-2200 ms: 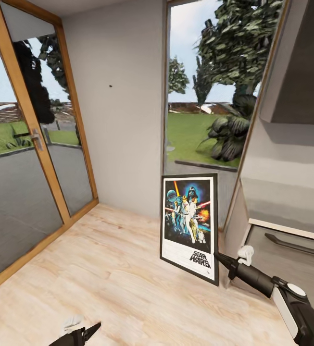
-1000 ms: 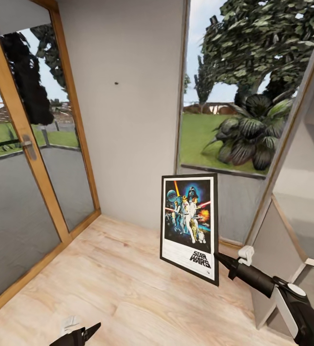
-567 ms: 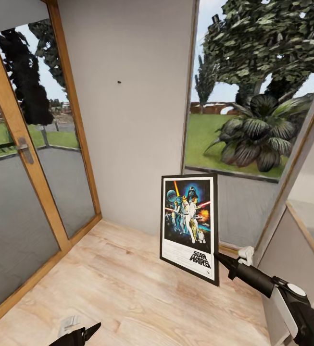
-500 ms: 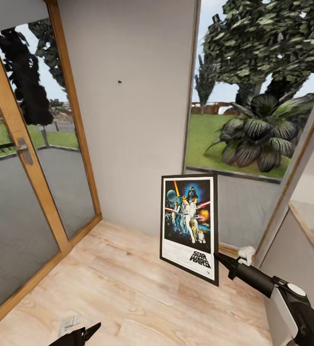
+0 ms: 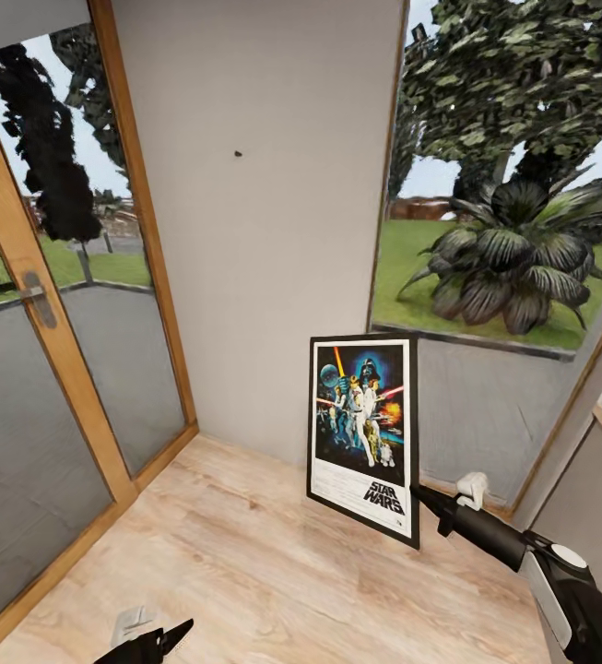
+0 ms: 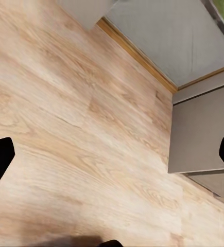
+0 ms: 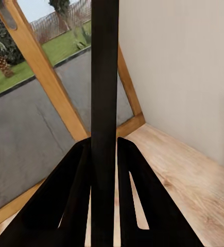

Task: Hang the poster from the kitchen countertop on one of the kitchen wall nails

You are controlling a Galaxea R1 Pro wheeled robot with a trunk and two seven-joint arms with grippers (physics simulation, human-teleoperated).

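Item: poster (image 5: 363, 433), upright, held clear of the wood floor (image 5: 245, 563) ahead of the robot. Right gripper (image 5: 422, 499): fingers clamped on its lower right frame edge. Left gripper (image 5: 158, 641): fingers spread, empty, low. Wall nail (image 5: 238, 153) sat high on the grey wall, up and left of the poster. Advice: close in squarely, raise the poster steadily, keep it upright.

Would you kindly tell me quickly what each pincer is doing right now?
Left pincer: open, holding nothing, above the wooden floor.
Right pincer: shut on the edge of the Star Wars poster.
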